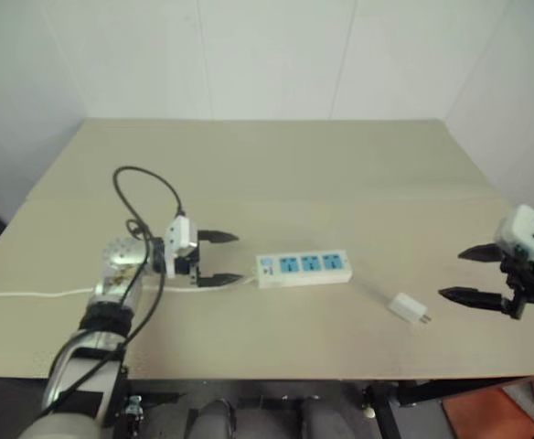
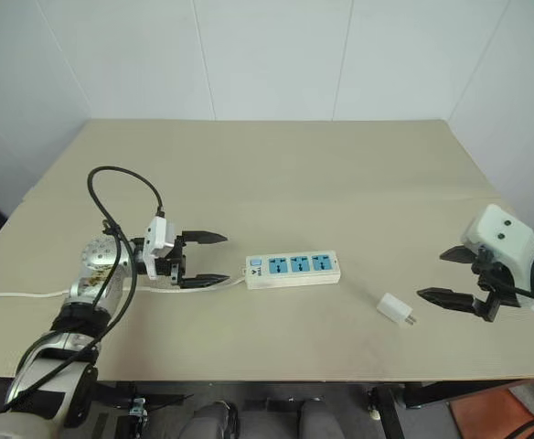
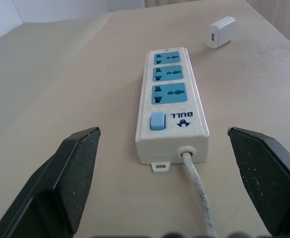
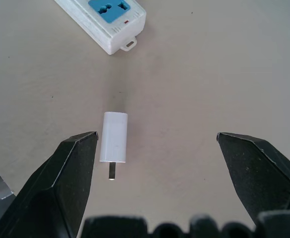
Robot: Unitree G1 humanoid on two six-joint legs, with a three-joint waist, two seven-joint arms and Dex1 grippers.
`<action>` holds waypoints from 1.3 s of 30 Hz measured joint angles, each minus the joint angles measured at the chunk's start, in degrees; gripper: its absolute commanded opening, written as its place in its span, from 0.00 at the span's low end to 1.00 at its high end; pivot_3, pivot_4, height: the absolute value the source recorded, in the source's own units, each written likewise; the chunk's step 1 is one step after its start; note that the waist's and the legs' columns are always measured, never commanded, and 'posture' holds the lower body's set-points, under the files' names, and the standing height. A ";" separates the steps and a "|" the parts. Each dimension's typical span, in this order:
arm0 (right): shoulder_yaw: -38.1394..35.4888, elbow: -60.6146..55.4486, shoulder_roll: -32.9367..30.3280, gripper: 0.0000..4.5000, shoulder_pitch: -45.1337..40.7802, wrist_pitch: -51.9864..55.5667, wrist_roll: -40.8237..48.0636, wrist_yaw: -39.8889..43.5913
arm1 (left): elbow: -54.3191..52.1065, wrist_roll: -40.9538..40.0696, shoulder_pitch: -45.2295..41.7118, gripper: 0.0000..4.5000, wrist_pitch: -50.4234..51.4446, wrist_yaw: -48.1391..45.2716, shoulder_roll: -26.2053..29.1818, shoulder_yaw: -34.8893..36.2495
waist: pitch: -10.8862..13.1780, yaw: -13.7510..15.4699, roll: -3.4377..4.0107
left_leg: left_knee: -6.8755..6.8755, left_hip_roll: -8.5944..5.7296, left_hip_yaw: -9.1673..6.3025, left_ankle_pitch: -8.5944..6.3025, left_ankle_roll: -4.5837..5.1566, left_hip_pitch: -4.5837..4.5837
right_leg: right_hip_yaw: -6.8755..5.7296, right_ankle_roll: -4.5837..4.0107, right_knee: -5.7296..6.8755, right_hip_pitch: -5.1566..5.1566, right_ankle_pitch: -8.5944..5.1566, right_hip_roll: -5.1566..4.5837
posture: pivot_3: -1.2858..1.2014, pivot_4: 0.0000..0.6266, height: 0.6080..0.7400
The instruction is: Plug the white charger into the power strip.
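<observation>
Right wrist view is showing the right pincer (image 4: 155, 148) standing wide and empty above the surface (image 4: 209, 74), with the white charger (image 4: 113, 137) lying flat just ahead of it, close to one finger rather than centred in the gap, its prongs pointing back toward the wrist. Beyond the charger, the near end of the power strip (image 4: 105, 20) is lying apart from it. Seen from the head, the right pincer (image 1: 477, 274) is hovering just beside the charger (image 1: 406, 306), not touching it.

On the other side, the left pincer (image 1: 219, 259) is also gaping wide and holding nothing, its fingers facing the switch end of the power strip (image 1: 304, 268), where the thin cord (image 3: 197, 188) is leaving the casing. The strip is lying flat in the middle of the surface, sockets up, all three unoccupied.

By my reading, the pickup of the charger is the step in hand, and nothing is grasped yet. The next move is probably calling for the right pincer to shift sideways until the charger sits between its fingers, then lower and close on the white body, leaving the prongs free. The left pincer looks placed to steady the strip.
</observation>
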 measured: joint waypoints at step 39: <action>-4.83 -10.95 6.87 1.00 7.90 2.55 0.03 -8.63 | 33.69 13.58 -13.28 0.99 -12.04 4.63 -14.86 1.05 | 0.04 1.07 -0.07 | 0.02 -0.06 -0.08 0.00 0.00 -0.17 | -0.06 0.08 -0.05 -0.03 0.01 0.00 | 0.52 0.24 1.00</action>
